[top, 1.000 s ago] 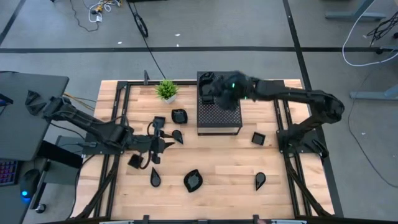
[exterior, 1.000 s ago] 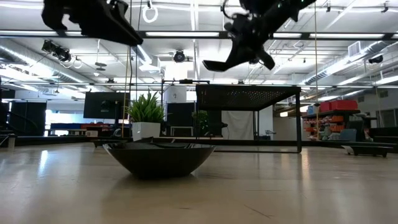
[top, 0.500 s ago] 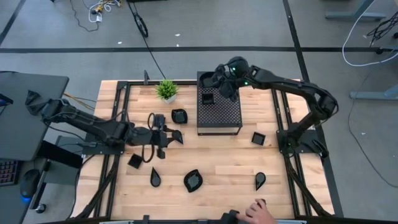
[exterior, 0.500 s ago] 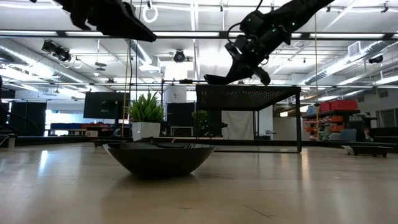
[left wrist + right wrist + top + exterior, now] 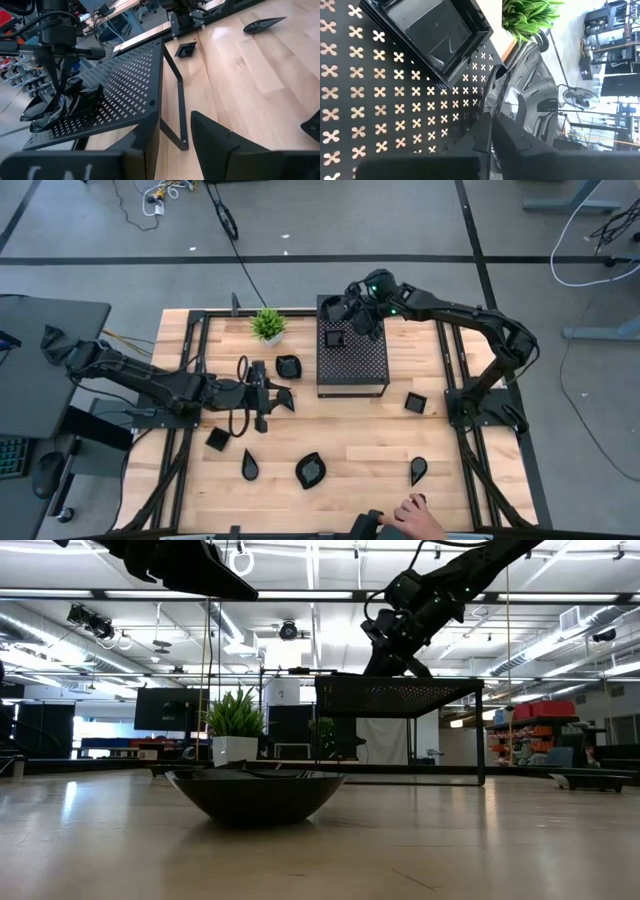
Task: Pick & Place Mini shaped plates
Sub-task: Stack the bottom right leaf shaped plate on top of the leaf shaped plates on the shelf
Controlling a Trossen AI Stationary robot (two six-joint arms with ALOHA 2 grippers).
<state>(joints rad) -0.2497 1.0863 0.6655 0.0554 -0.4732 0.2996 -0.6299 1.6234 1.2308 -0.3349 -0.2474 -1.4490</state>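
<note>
Several glossy black mini shaped plates lie on the wooden table, among them a leaf-shaped one (image 5: 311,470) and a teardrop (image 5: 283,398). A square plate (image 5: 336,338) sits on the black perforated box (image 5: 352,370). My right gripper (image 5: 354,314) is over the box's far left corner, shut on another glossy plate (image 5: 40,111). My left gripper (image 5: 266,395) hovers left of the box, beside the teardrop. Its fingers (image 5: 220,145) stand apart with nothing between them. My right gripper pinches the raised rim (image 5: 506,95) of the glossy plate between its two fingers (image 5: 487,132). The fingers slant down at it from above. The plate lies on the box's perforated top, beside the square plate (image 5: 432,35).
A small green potted plant (image 5: 268,325) stands at the far edge, left of the box. More plates lie at the right (image 5: 415,402) and near the front (image 5: 418,470). A person's hand (image 5: 415,515) reaches over the near edge. In the low view one plate (image 5: 255,795) fills the foreground.
My right gripper has come down over the box's far left corner with its plate. The plate stuck out well above the box and now lies on its top. My left gripper has drifted slightly toward the box. A person's hand has appeared at the near edge.
</note>
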